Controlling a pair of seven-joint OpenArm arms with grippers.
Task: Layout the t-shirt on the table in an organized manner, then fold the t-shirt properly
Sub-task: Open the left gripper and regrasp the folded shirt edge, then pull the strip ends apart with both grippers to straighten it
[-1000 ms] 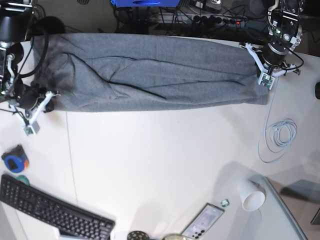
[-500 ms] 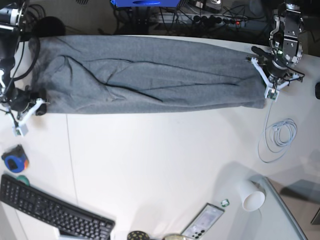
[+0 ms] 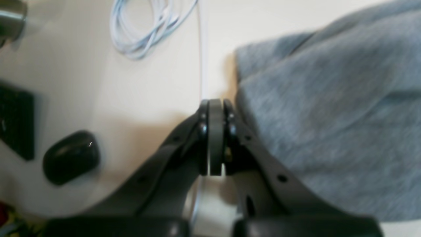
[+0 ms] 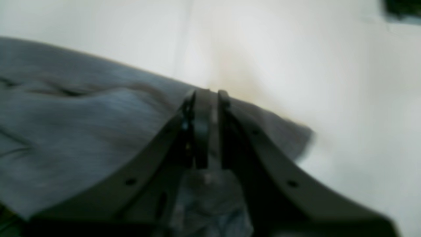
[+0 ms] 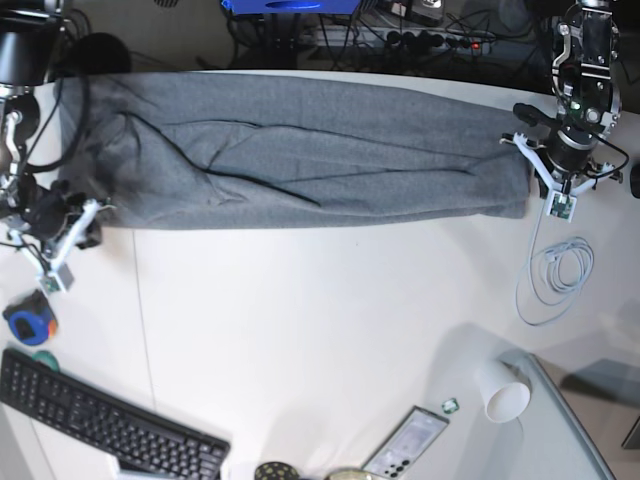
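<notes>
I was mid-fold: left gripper (image 3: 215,138) shut, empty beside the t-shirt (image 5: 300,150); right gripper (image 4: 207,128) slightly parted, grip unclear; next, regrasp ends.

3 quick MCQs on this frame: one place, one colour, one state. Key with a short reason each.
1. Where does the coiled cable lie?
A. on the t-shirt
B. on the table past the t-shirt's end, near the left gripper
C. on the keyboard

2. What colour is the t-shirt?
A. heather grey
B. red
C. white

3. How do the left gripper's jaws stand?
A. wide open
B. clamped on the cable
C. shut, holding nothing

Key: B, it sits on the bare white table; A, grey knit throughout; C, pads meet beside the cloth.
</notes>
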